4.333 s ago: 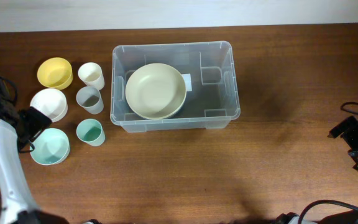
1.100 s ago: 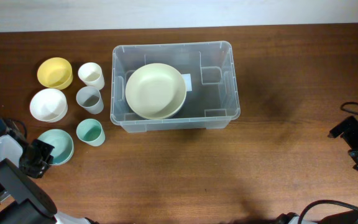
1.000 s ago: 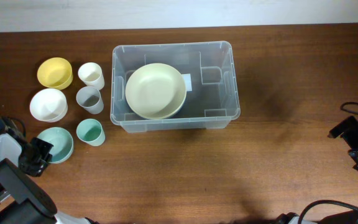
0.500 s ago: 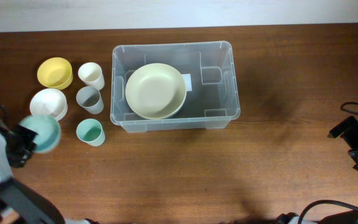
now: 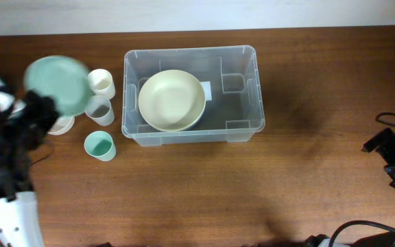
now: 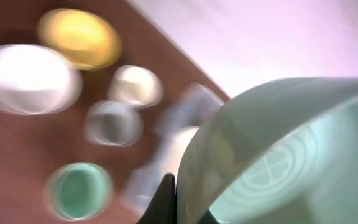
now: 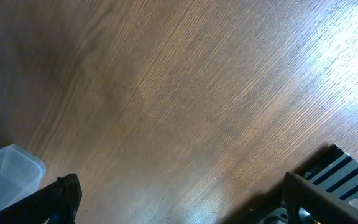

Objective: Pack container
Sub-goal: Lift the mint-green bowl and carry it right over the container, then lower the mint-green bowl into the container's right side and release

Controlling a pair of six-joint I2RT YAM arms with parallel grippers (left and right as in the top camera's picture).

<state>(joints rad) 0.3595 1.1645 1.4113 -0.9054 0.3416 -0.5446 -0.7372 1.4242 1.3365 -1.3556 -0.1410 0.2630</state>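
Left fingers (image 6: pixel 166 198) pinching mint bowl (image 5: pixel 57 84) rim left of container (image 5: pixel 190 50) | right fingers (image 7: pixel 64 194) gaping wide | risking slip onto cups (image 5: pixel 99 145)

container (image 5: pixel 256 82) right half free, cream bowl (image 5: pixel 171 100) left

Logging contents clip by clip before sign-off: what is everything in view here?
container: one, clear, centre
cream bowl: one, cream, in container
mint bowl: one, mint, held aloft
yellow bowl: one, yellow, far left
white bowl: one, white, beside yellow bowl
white cup: one, white, left of container
grey cup: one, grey, beside white cup
teal cup: one, teal, beside grey cup
table: one, brown
left pincer: one, shut on mint bowl
right pincer: one, open, right edge
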